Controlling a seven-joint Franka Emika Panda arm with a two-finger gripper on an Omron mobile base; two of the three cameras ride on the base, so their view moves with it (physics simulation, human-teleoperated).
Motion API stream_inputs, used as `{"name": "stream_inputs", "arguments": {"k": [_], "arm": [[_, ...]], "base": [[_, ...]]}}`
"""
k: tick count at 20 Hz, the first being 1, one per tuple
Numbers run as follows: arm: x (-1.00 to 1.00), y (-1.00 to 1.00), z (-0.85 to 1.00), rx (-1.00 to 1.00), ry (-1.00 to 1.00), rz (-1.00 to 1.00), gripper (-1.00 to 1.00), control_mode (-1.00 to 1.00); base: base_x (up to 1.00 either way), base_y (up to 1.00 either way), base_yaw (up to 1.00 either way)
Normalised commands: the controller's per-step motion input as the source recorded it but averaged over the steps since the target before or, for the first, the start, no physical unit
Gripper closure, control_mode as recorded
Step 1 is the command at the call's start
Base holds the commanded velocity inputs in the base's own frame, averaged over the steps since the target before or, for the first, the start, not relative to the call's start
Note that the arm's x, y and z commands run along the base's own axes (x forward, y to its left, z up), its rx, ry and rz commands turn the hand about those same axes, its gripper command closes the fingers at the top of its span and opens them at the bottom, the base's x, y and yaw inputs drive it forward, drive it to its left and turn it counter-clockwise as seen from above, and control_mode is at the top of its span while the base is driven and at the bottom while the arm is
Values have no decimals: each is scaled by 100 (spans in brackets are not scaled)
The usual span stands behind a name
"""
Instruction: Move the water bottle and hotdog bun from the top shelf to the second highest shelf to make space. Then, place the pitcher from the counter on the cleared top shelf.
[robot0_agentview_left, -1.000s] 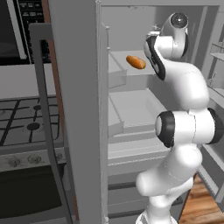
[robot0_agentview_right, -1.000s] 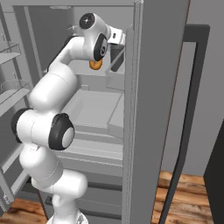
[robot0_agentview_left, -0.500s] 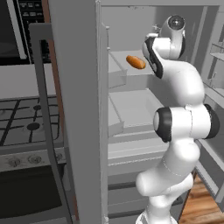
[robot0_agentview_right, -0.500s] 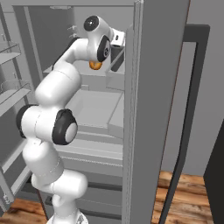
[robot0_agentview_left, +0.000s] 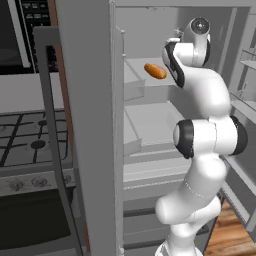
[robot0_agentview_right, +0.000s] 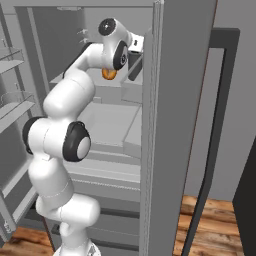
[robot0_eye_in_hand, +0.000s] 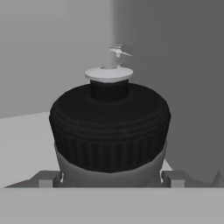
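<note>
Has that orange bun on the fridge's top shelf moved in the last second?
No. The hotdog bun lies at the same spot on the top shelf.

Right in front of the claw, the small dark grey bottle (robot0_eye_in_hand: 109, 170) looks like smooth, dull plastic, and its black cap (robot0_eye_in_hand: 109, 127) is matt and ribbed. Left of the claw, the orange-brown oblong bun (robot0_agentview_left: 155, 71) has a soft matt crust on the plain light-grey shelf board (robot0_agentview_left: 134, 68), smooth and unglossed.

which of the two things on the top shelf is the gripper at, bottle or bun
The water bottle: its black cap sits right between the fingertips in the hand view. The orange hotdog bun lies off to the side.
</note>
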Motion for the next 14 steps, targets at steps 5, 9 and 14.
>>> {"name": "stream_inputs", "arguments": {"k": [5, 9, 14], "arm": [[6, -3, -16, 0, -5, 0, 100, -100], [-6, 1, -21, 0, -6, 0, 100, -100], [-70, 56, -21, -3, 0, 2, 100, -100]], "base": [[0, 0, 0], [0, 0, 0], [0, 0, 0]]}}
